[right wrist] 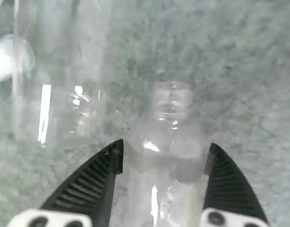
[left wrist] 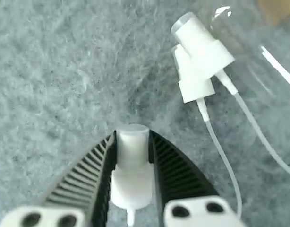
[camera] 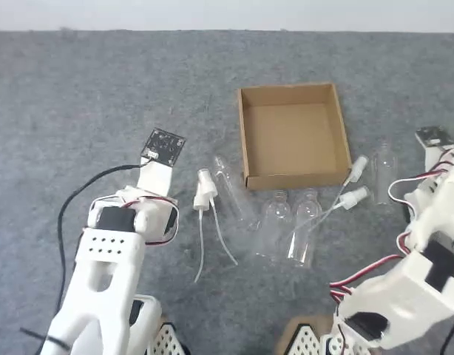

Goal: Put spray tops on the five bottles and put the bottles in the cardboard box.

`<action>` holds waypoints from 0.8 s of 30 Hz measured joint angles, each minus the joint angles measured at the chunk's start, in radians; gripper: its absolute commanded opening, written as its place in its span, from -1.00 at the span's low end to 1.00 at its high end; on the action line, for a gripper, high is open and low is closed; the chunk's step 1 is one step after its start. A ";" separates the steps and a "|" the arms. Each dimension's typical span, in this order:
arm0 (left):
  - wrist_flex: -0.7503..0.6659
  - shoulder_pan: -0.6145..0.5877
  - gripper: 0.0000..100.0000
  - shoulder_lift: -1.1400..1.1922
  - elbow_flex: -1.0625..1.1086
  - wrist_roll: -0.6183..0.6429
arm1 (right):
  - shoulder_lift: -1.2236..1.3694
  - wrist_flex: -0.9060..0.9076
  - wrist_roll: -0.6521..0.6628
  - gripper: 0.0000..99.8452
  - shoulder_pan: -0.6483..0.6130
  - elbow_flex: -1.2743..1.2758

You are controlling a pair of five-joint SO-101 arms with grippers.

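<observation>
White spray top (left wrist: 131, 165) clamped between left fingers (left wrist: 175, 175); clear bottle (right wrist: 171, 142) between spread right fingers (right wrist: 88, 184).

Bright, even light w/ soft, faint shadows by the cardboard box (camera: 293, 179) (inner wall esp.); white glare streaks on clear bottles (right wrist: 173, 123).

Left gripper (left wrist: 131, 139), clamped on a spray top (left wrist: 131, 179): bare carpet (left wrist: 55, 71) lies open straight ahead and on its outer side; ahead on the box side, two spray tops (left wrist: 197, 56) and a lying bottle (left wrist: 268, 42) obstruct. Right gripper (right wrist: 166, 146), jaws spread about a bottle (right wrist: 171, 123): a second bottle (right wrist: 55, 94) crowds one finger (right wrist: 93, 184); open carpet beyond the other; box (camera: 293, 133) walled, top open.
</observation>
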 measured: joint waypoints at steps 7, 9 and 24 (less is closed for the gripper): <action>0.000 0.000 -0.98 -0.002 0.000 0.000 | 0.006 0.017 0.037 -0.56 0.000 -0.012; 0.000 0.000 -0.98 -0.002 0.000 0.000 | 0.025 0.017 0.044 -0.57 0.000 -0.012; 0.000 0.000 -0.98 -0.002 -0.002 0.000 | 0.021 0.204 0.048 -0.99 0.034 -0.167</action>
